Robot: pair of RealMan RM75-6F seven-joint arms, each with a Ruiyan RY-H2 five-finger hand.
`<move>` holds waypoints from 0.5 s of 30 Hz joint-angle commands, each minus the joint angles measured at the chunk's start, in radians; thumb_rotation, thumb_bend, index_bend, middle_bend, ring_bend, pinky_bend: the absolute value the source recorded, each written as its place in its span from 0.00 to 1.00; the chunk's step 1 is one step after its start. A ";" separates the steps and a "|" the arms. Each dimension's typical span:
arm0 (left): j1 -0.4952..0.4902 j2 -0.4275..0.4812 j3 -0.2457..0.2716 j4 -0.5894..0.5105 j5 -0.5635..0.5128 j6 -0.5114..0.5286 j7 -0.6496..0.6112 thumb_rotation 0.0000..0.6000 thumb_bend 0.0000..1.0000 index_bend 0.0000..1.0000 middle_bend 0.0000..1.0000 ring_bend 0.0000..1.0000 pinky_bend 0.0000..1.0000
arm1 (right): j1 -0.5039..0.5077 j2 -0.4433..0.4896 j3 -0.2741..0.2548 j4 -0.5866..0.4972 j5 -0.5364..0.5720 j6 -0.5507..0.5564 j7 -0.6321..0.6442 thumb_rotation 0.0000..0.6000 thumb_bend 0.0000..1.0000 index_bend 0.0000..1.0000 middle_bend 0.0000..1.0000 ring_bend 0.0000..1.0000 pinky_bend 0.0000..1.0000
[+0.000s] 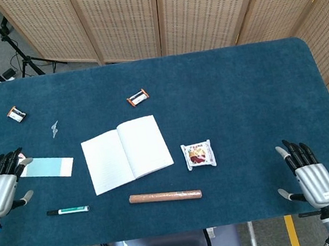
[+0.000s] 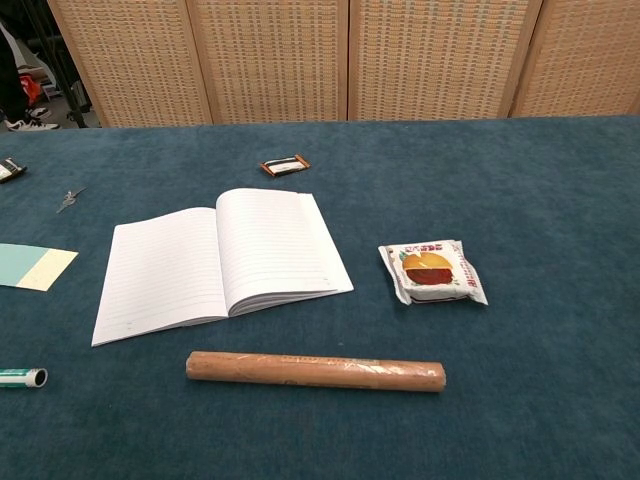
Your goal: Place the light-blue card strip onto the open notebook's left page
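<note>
One card strip (image 1: 47, 167) beside left hand (image 1: 1, 187)

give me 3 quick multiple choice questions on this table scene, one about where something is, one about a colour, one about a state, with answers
1. Where does the brown rod lie?
A. on the notebook's right page
B. on the cloth, nearer the robot than the notebook
C. beside the far table edge

2. What colour is the card strip?
A. light blue
B. red
C. black

3. What state is the notebook in?
A. closed
B. open, with the strip on its left page
C. open, both pages bare

Answers:
1. B: the head view shows the rod below the notebook, toward the robot's edge.
2. A: it is a pale blue band near the left hand, with a cream end in the chest view.
3. C: both views show its lined pages spread with nothing on them; the strip still lies on the cloth to the notebook's left.
</note>
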 commanded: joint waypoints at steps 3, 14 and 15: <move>-0.067 -0.017 -0.025 0.083 -0.096 -0.108 0.046 1.00 0.23 0.27 0.00 0.00 0.00 | 0.000 -0.001 0.001 0.001 0.000 0.001 0.001 1.00 0.16 0.00 0.00 0.00 0.00; -0.157 -0.132 -0.029 0.296 -0.214 -0.254 0.110 1.00 0.23 0.27 0.00 0.00 0.00 | 0.001 -0.004 0.004 0.003 0.006 -0.001 -0.003 1.00 0.16 0.00 0.00 0.00 0.00; -0.163 -0.143 -0.029 0.312 -0.222 -0.265 0.112 1.00 0.23 0.27 0.00 0.00 0.00 | 0.001 -0.004 0.004 0.004 0.007 -0.002 -0.003 1.00 0.16 0.00 0.00 0.00 0.00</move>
